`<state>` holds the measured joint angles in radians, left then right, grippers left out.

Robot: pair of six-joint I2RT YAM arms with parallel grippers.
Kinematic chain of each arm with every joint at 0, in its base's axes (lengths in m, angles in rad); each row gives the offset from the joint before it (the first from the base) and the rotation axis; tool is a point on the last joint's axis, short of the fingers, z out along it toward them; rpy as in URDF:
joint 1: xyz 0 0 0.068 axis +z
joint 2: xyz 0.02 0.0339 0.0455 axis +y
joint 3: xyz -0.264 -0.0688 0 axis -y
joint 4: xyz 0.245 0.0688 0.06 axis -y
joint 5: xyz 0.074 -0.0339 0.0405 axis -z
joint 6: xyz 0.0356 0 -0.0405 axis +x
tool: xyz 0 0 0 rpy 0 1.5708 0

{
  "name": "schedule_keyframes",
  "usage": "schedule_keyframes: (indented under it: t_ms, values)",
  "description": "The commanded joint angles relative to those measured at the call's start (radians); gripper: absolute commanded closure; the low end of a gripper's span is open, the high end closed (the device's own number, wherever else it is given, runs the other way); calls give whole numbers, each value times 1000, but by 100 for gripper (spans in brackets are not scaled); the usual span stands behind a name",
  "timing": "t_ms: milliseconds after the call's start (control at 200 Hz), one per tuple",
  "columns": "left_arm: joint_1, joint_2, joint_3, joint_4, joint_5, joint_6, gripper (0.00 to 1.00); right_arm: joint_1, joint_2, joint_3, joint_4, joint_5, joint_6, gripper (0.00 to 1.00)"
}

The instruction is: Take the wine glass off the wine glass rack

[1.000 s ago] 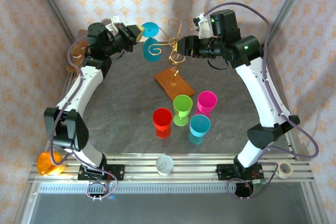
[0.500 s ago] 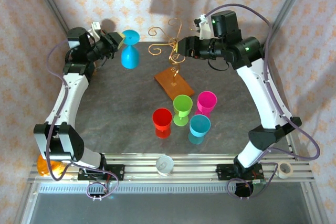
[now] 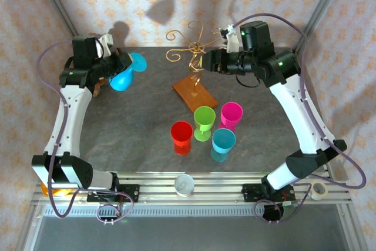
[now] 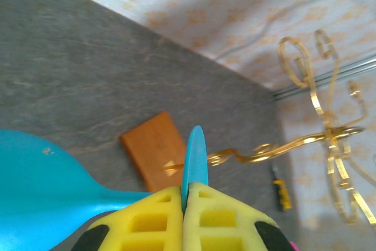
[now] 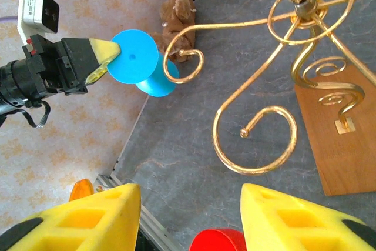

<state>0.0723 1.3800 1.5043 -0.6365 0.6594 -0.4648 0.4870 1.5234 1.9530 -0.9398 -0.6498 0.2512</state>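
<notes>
The left gripper [image 4: 189, 195] is clamped on the foot disc of the blue wine glass [image 3: 124, 75]. The glass hangs tilted, well left of the wine glass rack [image 3: 192, 57] and clear of its gold arms. The right gripper [image 5: 188, 216], jaws apart and empty, hovers just right of the rack's top. The lift-off looks done. Next, I judge, the glass must be righted and set on the table [image 3: 147, 121] left of the rack.
</notes>
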Motion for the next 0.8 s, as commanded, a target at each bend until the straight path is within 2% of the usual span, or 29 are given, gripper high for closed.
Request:
schedule_keyframes:
  t_ms: [0, 160, 450, 631, 796]
  values:
    - [3, -50, -3, -97, -133, 159, 100, -2, -48, -38, 48, -14, 12, 52]
    - [-22, -94, -49, -135, -271, 243, 100, 1, -79, -100, 71, -15, 17, 52]
    - [-160, -194, -108, -181, -564, 393, 100, 10, -85, -151, 107, -19, 27, 52]
    - [-285, -270, -190, -144, -759, 497, 100, 13, -79, -156, 102, -16, 29, 54]
    - [-462, -352, -310, -73, -990, 647, 100, 15, -112, -189, 109, -6, 30, 54]
